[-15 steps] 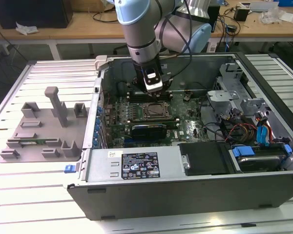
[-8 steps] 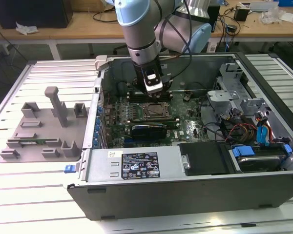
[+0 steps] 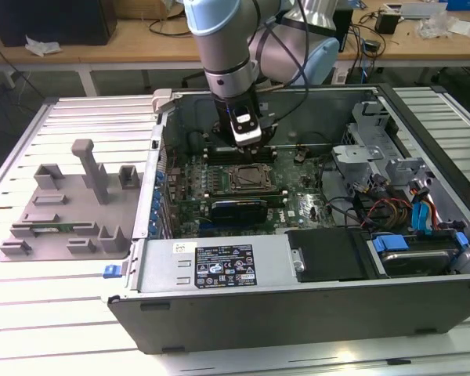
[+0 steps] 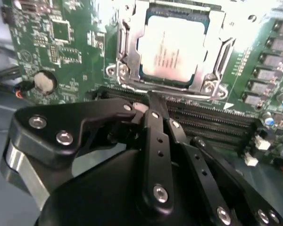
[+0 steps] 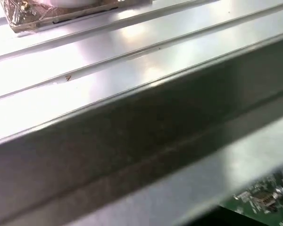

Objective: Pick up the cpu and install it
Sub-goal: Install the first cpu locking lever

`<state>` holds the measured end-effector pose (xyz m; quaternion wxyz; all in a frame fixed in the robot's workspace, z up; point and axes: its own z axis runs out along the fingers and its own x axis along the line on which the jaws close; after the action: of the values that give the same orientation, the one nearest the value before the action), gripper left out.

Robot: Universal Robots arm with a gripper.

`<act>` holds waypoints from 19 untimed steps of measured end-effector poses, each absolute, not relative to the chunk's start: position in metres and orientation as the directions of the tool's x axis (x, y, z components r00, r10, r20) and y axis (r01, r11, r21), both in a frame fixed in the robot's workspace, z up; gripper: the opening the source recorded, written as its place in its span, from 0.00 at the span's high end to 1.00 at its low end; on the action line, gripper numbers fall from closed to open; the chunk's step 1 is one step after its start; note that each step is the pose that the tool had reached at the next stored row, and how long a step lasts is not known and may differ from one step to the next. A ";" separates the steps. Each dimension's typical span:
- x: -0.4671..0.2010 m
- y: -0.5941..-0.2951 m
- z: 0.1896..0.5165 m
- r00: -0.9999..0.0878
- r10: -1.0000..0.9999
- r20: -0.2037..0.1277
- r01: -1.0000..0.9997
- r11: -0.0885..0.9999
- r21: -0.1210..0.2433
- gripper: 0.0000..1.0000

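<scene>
Sitting flat inside the socket frame (image 4: pixel 172 47) on the motherboard (image 4: pixel 61 42), the cpu (image 4: pixel 172 44) shows its shiny silver lid in the second wrist view. It looks light, rigid and slick on top, and probably fragile underneath, so I would judge the thin side edges the only safe place to take hold. Just beside the frame, over the memory slots (image 4: pixel 212 120), the gripper (image 4: pixel 153 101) hangs with its black fingers drawn together on nothing. Around the frame stand the walls of the open computer case (image 3: pixel 298 301), which rests on a ribbed metal table (image 3: pixel 55 313); a grey fixture tray (image 3: pixel 66 207) lies close beside the case, with workbenches behind.
</scene>
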<state>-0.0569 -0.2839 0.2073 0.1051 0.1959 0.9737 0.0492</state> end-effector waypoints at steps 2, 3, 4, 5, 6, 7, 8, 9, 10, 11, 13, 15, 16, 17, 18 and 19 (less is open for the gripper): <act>-0.057 -0.284 0.211 -0.901 0.380 -0.208 0.371 0.925 0.082 0.89; -0.057 -0.284 0.212 -0.901 0.375 -0.217 0.372 0.927 0.059 0.89; -0.057 -0.284 0.212 -0.901 0.372 -0.224 0.372 0.927 0.042 0.89; -0.057 -0.286 0.212 -0.901 0.368 -0.230 0.373 0.928 0.027 0.89; -0.057 -0.287 0.212 -0.901 0.368 -0.231 0.373 0.928 0.024 0.89; -0.057 -0.289 0.212 -0.901 0.368 -0.232 0.373 0.928 0.023 0.89; -0.057 -0.291 0.212 -0.901 0.368 -0.232 0.373 0.928 0.022 0.89; -0.057 -0.296 0.212 -0.901 0.368 -0.231 0.373 0.928 0.022 0.89; -0.057 -0.301 0.212 -0.901 0.368 -0.230 0.373 0.927 0.022 0.89; -0.056 -0.303 0.212 -0.901 0.368 -0.230 0.373 0.928 0.021 0.89; -0.056 -0.303 0.212 -0.901 0.368 -0.229 0.373 0.927 0.022 0.89; -0.056 -0.303 0.212 -0.901 0.368 -0.229 0.373 0.927 0.021 0.89; -0.056 -0.303 0.212 -0.901 0.368 -0.229 0.373 0.927 0.021 0.89; -0.056 -0.304 0.212 -0.902 0.368 -0.226 0.373 0.927 0.020 0.89; -0.056 -0.304 0.212 -0.906 0.368 -0.211 0.374 0.927 0.014 0.89; -0.055 -0.304 0.212 -0.909 0.368 -0.195 0.374 0.927 0.007 0.89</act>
<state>-0.0554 -0.3035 0.2117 0.0970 0.1898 0.9769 -0.0151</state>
